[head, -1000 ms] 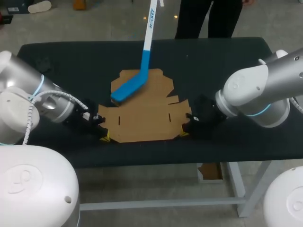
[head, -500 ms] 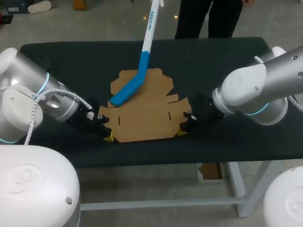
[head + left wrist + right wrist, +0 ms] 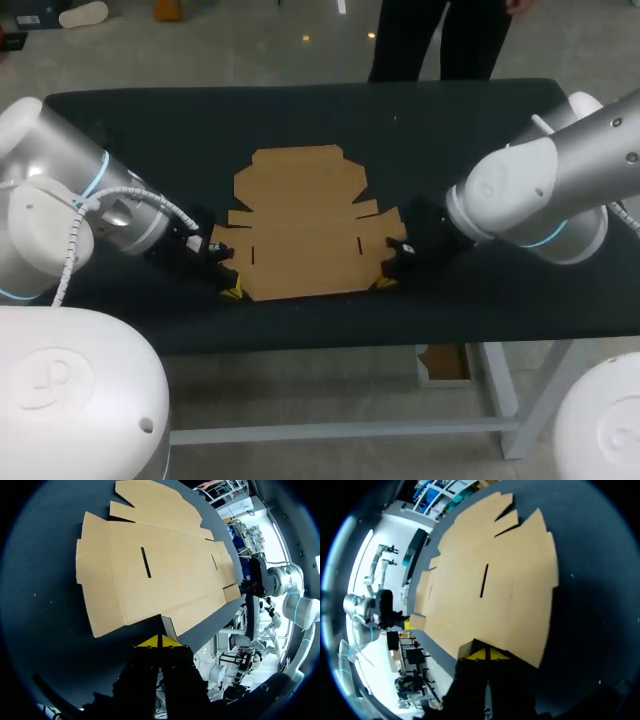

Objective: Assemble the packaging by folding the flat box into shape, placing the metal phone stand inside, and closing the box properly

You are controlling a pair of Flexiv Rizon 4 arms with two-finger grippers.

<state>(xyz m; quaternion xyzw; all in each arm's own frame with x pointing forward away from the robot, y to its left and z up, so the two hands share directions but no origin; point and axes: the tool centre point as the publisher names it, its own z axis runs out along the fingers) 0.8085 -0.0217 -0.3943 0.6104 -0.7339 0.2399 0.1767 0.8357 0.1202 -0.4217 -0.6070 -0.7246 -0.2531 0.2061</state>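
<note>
The flat brown cardboard box blank lies unfolded in the middle of the black table. My left gripper is shut, its yellow tips low at the blank's near left corner. My right gripper is also shut, at the near right corner. From the left wrist, the closed tips meet the blank's near edge, where a small bit of card is raised. From the right wrist, the closed tips sit against the edge of the blank. Neither gripper holds anything. No phone stand shows.
The black table stretches bare around the blank, with its front edge just on the near side of both grippers. Each wrist view shows the other arm's gripper across the blank: the right one and the left one.
The blue and white hockey stick that rested on the blank's far left part has been lifted away and is gone. Both arms have shifted slightly at the near corners.
</note>
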